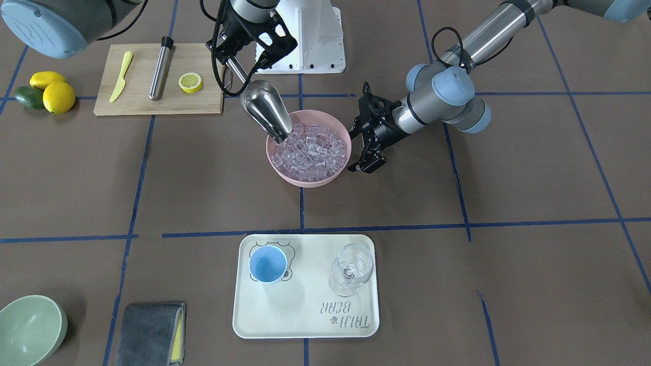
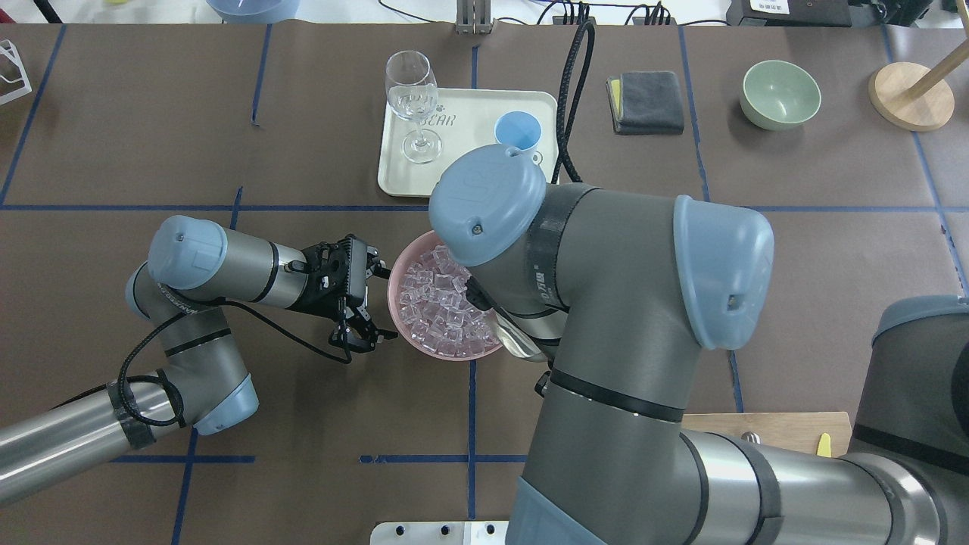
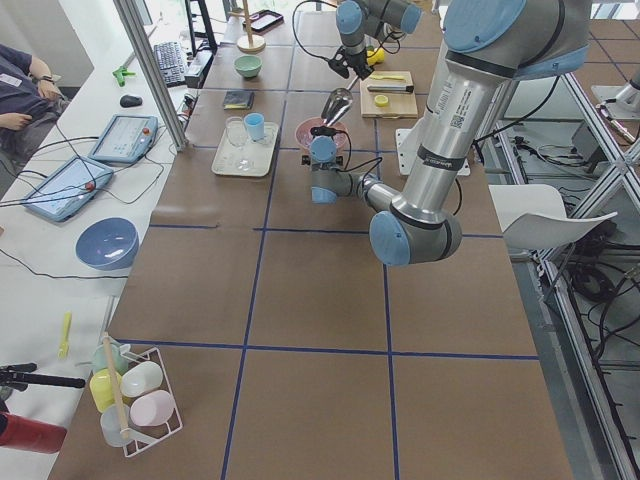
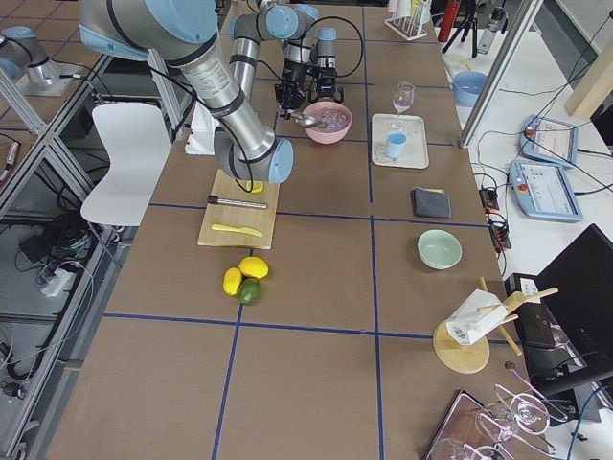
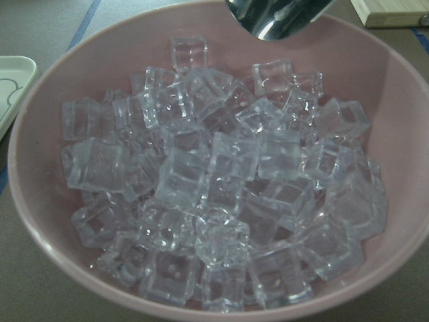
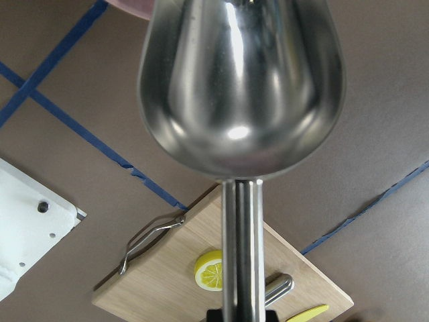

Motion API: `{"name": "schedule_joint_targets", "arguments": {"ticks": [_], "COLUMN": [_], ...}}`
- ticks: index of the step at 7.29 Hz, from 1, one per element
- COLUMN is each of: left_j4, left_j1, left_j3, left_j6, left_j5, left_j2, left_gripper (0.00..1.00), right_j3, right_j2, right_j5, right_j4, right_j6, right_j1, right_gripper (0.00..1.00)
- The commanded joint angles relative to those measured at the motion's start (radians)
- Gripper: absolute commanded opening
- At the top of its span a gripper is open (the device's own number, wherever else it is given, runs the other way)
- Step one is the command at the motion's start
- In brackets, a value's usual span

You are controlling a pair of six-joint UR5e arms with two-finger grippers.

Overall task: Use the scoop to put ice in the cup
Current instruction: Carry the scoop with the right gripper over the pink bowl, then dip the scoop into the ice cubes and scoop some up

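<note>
The steel scoop (image 1: 264,109) tilts down with its tip above the ice (image 1: 313,150) at the robot-side rim of the pink bowl (image 1: 305,180). My right gripper (image 1: 231,60) is shut on the scoop's rod handle. In the right wrist view the scoop (image 6: 241,87) shows no ice on it. My left gripper (image 1: 365,168) is open beside the bowl, and its camera looks onto the ice (image 5: 214,188). The light-blue cup (image 1: 268,264) stands empty on the cream tray (image 1: 305,315).
A clear wine glass (image 1: 351,269) stands on the tray beside the cup. A wooden board (image 1: 203,101) holds a steel cylinder (image 1: 160,68), a yellow knife (image 1: 121,76) and a lemon half (image 1: 190,82). A green bowl (image 1: 30,328) and grey cloth (image 1: 150,333) lie at the operators' edge.
</note>
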Motion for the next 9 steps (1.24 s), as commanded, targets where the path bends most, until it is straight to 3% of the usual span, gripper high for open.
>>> {"name": "schedule_joint_targets", "arguments": {"ticks": [1,3,6,9], "left_j4": [-0.008,-0.008,-0.008,-0.008], "left_j1": [0.0,0.0,0.0,0.0], "left_j3": [-0.002,-0.002,-0.002,0.0], "left_j6": [0.0,0.0,0.0,0.0], "left_j5": [0.0,0.0,0.0,0.0], "left_j2": [0.0,0.0,0.0,0.0], "left_gripper": [0.99,0.99,0.99,0.99], "right_j3": [-0.1,-0.134,-0.235,-0.232], "right_j2": [0.054,0.059,0.054,-0.004], "right_j5": [-0.016,-0.062,-0.076,-0.087], "right_j4": [0.002,0.013,0.154,0.273], "right_j6": [0.0,0.003,0.003,0.004], "right_j1": [-0.022,-0.051,-0.048,-0.045], "right_gripper": [0.0,0.0,0.0,0.0]}}
